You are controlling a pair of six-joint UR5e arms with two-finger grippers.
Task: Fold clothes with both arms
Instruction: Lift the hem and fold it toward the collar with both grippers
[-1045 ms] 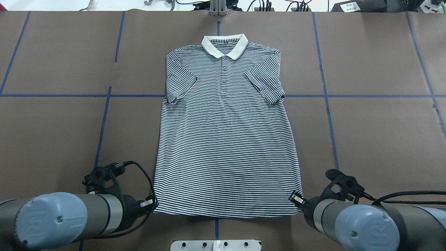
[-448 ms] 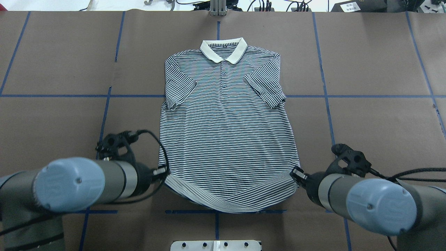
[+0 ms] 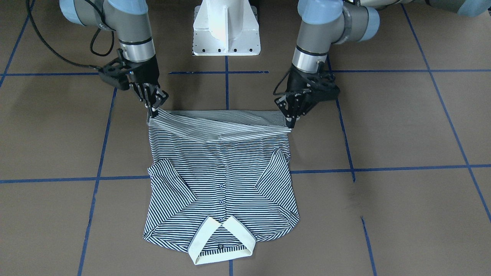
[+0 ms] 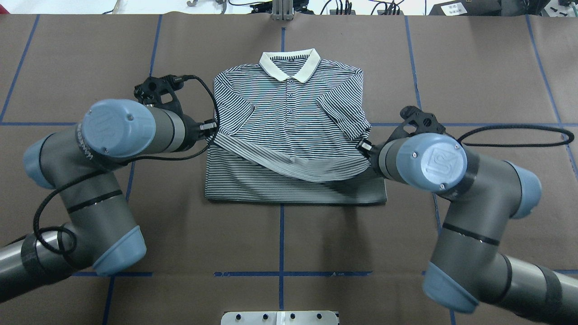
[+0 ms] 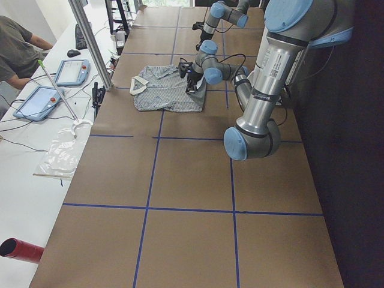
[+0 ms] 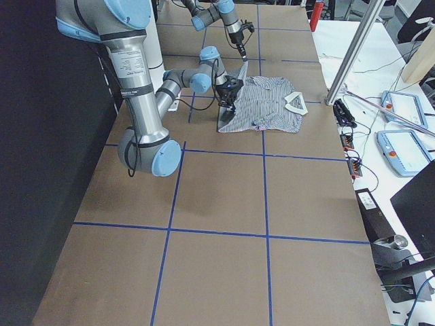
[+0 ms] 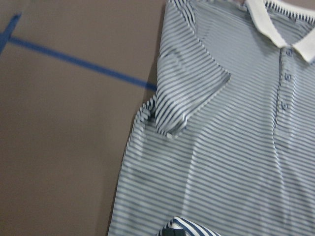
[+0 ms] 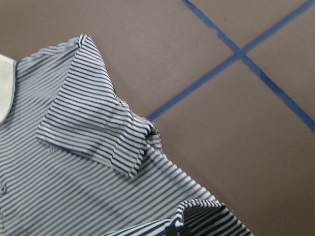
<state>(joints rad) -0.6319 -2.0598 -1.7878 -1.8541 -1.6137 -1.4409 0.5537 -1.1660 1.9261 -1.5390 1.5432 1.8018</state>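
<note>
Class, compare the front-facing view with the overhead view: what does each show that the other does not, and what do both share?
Front-facing only: the left claw and right claw pinching the hem corners of the shirt. Overhead only: cables at the far edge of the table; the claws are mostly hidden there. Both: the striped shirt, its cream collar and blue tape lines.

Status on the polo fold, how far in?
Done: both sleeves lie folded in on the chest of the polo shirt. In hand: the left gripper and right gripper each pinch a hem corner, holding the hem raised over the shirt's middle, pale inside showing. Left: lay the hem down near the collar and release; further folds may follow.
</note>
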